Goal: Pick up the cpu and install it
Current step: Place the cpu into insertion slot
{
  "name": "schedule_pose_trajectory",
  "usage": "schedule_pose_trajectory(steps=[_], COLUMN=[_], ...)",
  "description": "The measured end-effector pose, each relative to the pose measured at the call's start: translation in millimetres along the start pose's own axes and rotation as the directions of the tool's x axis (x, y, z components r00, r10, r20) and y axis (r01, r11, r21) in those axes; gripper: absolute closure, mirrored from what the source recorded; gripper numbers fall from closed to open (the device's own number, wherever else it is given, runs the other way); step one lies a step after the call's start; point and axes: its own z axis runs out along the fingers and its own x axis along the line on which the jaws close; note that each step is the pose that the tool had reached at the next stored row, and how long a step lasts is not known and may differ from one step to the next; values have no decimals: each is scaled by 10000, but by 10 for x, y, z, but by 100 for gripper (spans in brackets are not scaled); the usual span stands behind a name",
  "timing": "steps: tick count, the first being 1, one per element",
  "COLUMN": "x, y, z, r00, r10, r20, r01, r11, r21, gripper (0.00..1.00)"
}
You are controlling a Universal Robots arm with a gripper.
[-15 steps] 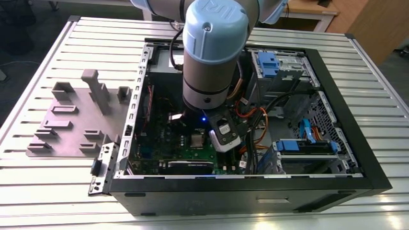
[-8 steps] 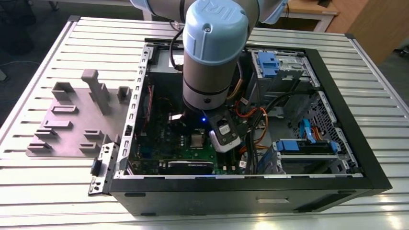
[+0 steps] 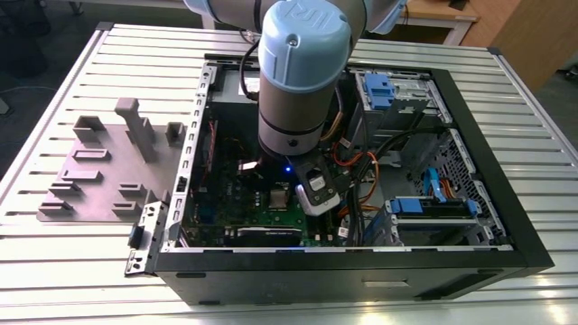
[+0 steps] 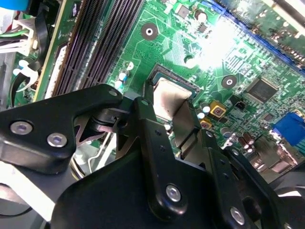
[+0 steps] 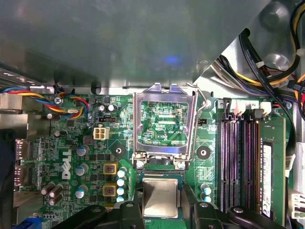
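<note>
In the first wrist view the pincer (image 5: 163, 206) covers one edge of the cpu (image 5: 160, 193); in the exterior view the arm (image 3: 302, 68) hides much of the motherboard (image 3: 269, 220).

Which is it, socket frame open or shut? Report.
Open: the frame is swung back, and the cpu lies uncovered beside it.

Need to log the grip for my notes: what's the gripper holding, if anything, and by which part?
The gripper appears to hold the cpu, pinched by two opposite side edges, beside the open socket frame.
</note>
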Motion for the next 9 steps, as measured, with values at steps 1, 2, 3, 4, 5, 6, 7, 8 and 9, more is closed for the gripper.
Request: schedule_pose_trajectory(steps=[1,2,3,4,5,6,7,8,9], x=[0,0,0,0,0,0,0,0,0], y=[0,0,0,0,0,0,0,0,-1], z=[1,1,2,3,4,4,5,6,6], r00=[10000,10000,10000,10000,10000,10000,10000,10000,10000], r10=[0,0,0,0,0,0,0,0,0], r20=[-1,-1,-2,-1,-1,0,-1,-1,0], r01=[0,0,0,0,0,0,0,0,0], r11=[10000,10000,10000,10000,10000,10000,10000,10000,10000], r21=[3,4,4,5,4,5,6,6,5], gripper=[56,56,56,56,56,55,55,55,49])
